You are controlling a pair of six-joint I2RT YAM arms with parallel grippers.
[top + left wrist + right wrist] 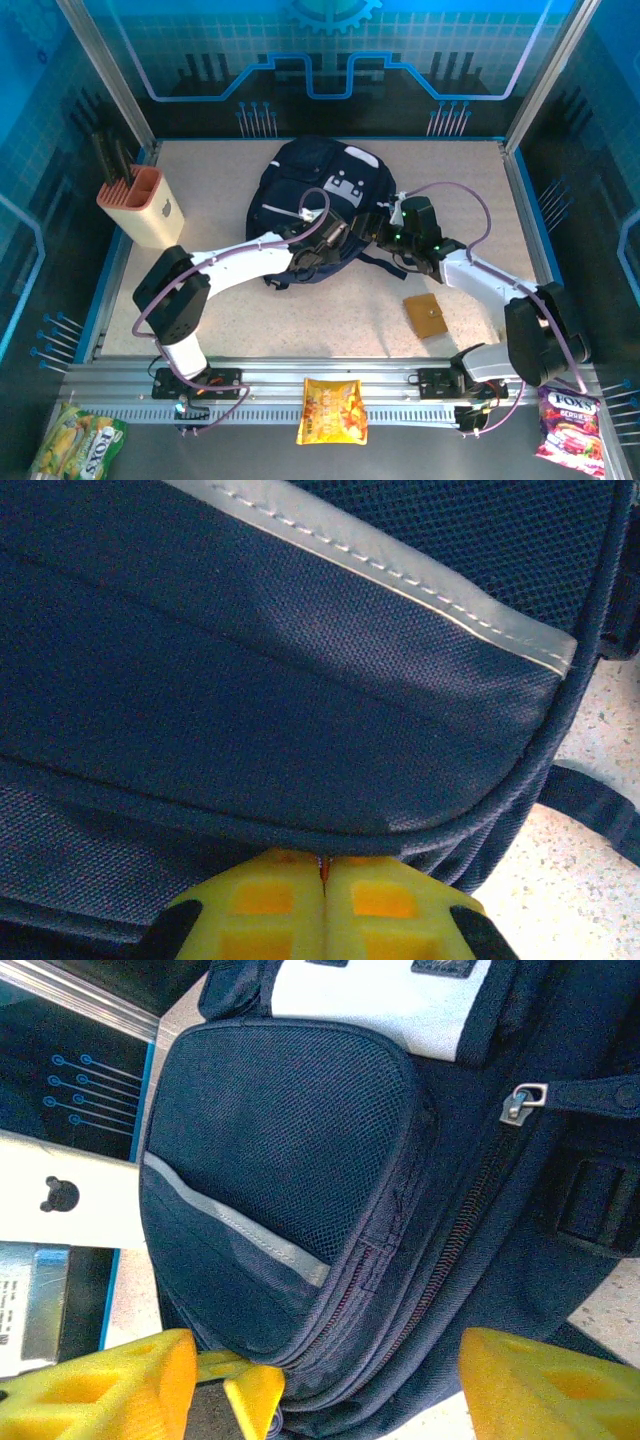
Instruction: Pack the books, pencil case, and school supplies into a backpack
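Yellow and pressed tight together, the left gripper [323, 865] has its jaws closed against the lower seam of the backpack [300, 680]. A thin reddish sliver sits in the line where they meet. It may be a zip tab or only a fold of cloth, and I cannot tell which. That is the first risk: if only fabric is pinched, a pull will open nothing and may slip off the piping.

Just beside it, the right gripper [325, 1350] stands spread wide around the same lower corner of the bag and clamps nothing. With no hold on that side, any tug from the left arm would probably drag the whole soft backpack across the table [300, 320] rather than run the zip [450, 1250] along its track. The two grippers are also very close together, so a careless sideways move could knock one into the other.

The bag lies at the middle of the table, and its pockets look closed. The tan square piece [425, 315] lies well apart from it, near the right arm, not yet packed. A sliding bag could push it about.
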